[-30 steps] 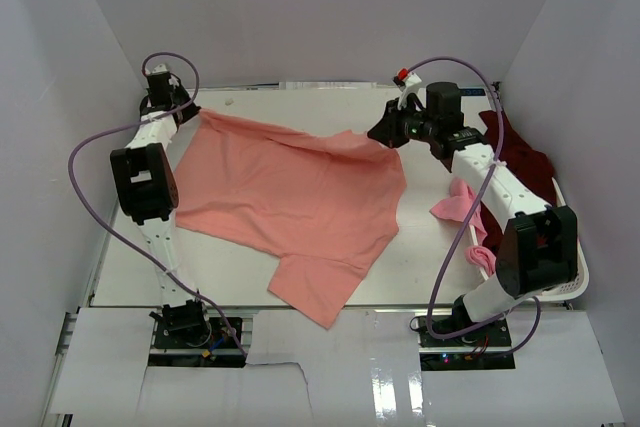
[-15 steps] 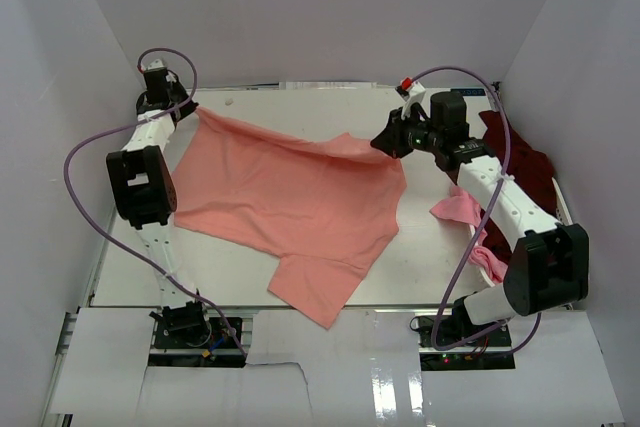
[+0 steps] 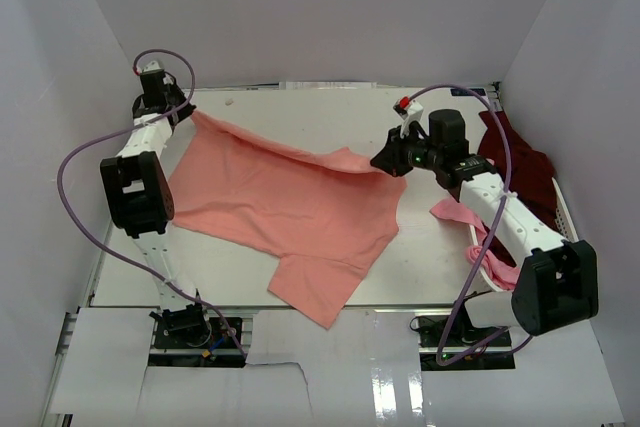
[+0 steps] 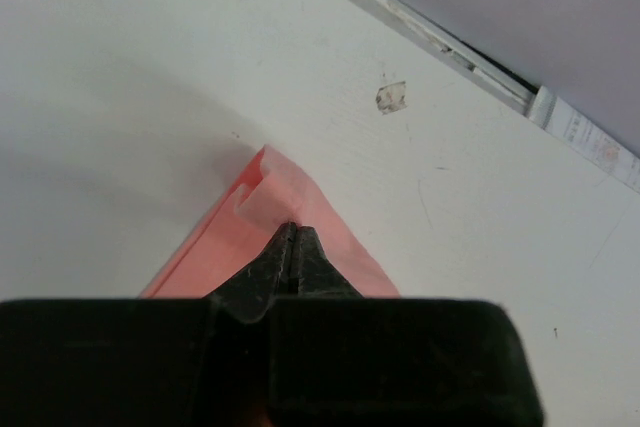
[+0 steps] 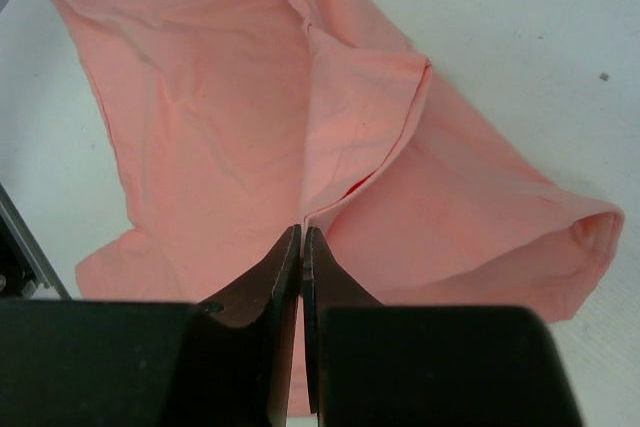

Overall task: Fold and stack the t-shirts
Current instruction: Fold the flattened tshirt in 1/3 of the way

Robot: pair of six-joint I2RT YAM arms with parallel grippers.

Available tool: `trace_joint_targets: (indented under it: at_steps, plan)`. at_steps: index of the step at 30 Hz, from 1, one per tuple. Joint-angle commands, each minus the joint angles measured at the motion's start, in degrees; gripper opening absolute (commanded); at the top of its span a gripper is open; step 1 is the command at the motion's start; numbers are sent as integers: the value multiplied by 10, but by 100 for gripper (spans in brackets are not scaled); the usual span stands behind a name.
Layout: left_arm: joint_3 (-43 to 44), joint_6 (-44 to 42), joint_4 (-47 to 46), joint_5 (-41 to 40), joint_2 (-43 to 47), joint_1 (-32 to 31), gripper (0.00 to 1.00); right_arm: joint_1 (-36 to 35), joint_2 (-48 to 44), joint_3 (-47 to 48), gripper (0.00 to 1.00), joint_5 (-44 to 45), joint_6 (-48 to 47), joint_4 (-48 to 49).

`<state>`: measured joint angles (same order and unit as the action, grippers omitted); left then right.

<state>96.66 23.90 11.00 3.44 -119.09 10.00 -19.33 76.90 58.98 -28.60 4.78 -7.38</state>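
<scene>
A salmon-pink shirt (image 3: 290,197) of soft, matte cloth lies spread over the middle of the smooth white table (image 3: 300,107). It lies mostly flat, with one short sleeve pointing toward the near edge. Its far edge is raised into a loose ridge that runs between the two arms.

The left gripper (image 3: 184,111) is at the far left corner of the shirt, and the right gripper (image 3: 384,160) is at the far right corner. On the right side stands a white slotted plastic basket (image 3: 572,219). A dark maroon shirt (image 3: 515,152) is heaped over its far end, and a lighter pink shirt (image 3: 455,209) spills over its left rim onto the table.

The overhead view is too small to show the fingertips, but the wrist cameras do. On the left, the black fingers are pressed together with a thin corner of the salmon cloth pinched between them; the hem curls over just past the tips. This view also shows a small chip (image 4: 391,96) in the tabletop and a metal strip (image 4: 430,37) along the far edge. On the right, the fingers are closed to a hairline gap on a fold of the cloth. Beyond them the fabric fans out in broad, soft creases, with a rolled hem at the right.
</scene>
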Motion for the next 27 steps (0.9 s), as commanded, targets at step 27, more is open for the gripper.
trace_joint_targets:
  at_steps: [27]
  plan:
    - [-80, 28, 89, -88, 51, 2, 0, -95, -11, -136, 8, -1, 61, -71]
